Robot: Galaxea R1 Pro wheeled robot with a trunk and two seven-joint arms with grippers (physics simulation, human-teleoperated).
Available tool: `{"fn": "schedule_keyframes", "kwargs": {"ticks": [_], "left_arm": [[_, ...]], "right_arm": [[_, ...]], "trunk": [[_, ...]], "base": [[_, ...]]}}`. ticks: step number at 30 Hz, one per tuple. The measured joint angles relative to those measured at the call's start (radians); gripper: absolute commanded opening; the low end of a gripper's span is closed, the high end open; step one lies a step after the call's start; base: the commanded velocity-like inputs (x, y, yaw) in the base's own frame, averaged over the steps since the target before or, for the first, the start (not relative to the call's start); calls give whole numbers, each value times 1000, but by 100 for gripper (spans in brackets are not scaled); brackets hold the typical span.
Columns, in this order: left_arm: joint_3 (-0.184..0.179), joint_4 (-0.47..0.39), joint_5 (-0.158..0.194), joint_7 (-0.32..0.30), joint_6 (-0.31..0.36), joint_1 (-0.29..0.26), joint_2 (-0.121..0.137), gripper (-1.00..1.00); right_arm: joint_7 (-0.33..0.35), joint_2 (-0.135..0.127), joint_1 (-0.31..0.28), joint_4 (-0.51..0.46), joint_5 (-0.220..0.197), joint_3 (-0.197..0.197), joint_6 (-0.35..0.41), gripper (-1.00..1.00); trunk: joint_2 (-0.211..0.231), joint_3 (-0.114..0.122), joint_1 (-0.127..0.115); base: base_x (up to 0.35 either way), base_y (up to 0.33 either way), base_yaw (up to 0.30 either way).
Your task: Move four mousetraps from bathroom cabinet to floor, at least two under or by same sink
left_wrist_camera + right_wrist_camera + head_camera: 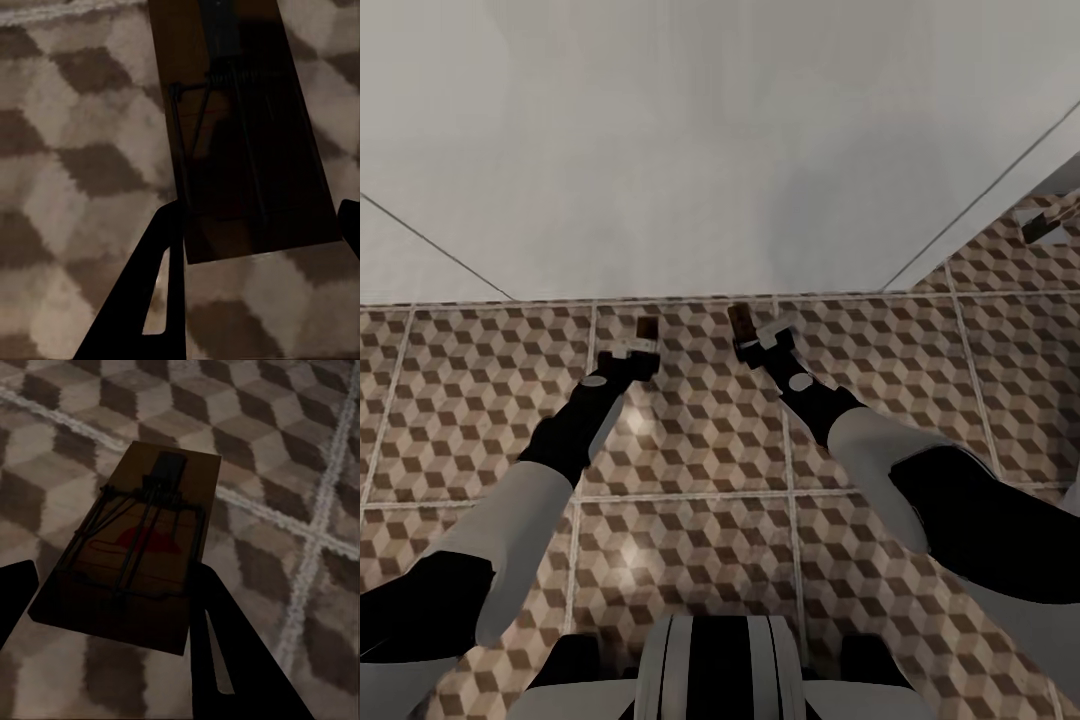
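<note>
Both arms reach low over the bathroom floor (690, 450) near the base of a pale wall (690, 140). The left gripper (643, 345) grasps a mousetrap (247, 142) by its near end, jaws on either side. The right gripper (752, 335) likewise grips a second mousetrap (139, 547), held just above the cube-patterned tiles beside a grout line.

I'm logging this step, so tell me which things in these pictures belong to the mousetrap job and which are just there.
Part of the job:
- left gripper, its mousetrap between the fingers
- right gripper, its mousetrap between the fingers
- bathroom floor, cube-patterned tiles

Just there:
- white wall ahead
- dark object at the far right, too small to identify
</note>
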Motion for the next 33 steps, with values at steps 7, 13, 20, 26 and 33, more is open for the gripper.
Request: {"fn": "schedule_keyframes", "kwargs": {"ticks": [7,13,20,26,33], "left_arm": [[-2,1,0,0,-6,0,-1,-100],[-2,0,0,0,-7,0,1,-100],[-1,-3,-1,0,-8,0,3,-100],[7,57,1,1,2,0,3,-100],[10,113,0,7,6,0,-5,-100]], "right_arm": [[0,0,0,0,0,0,0,-100],[0,0,0,0,0,0,0,-100],[0,0,1,1,0,0,0,-100],[0,0,2,3,2,0,-3,-100],[-1,0,18,3,5,1,-6,-100]], "trunk": [[0,0,0],[0,0,0],[0,0,0],[0,0,0],[0,0,0]], "base": [[90,0,0],[5,0,0],[0,0,0],[0,0,0],[0,0,0]]}}
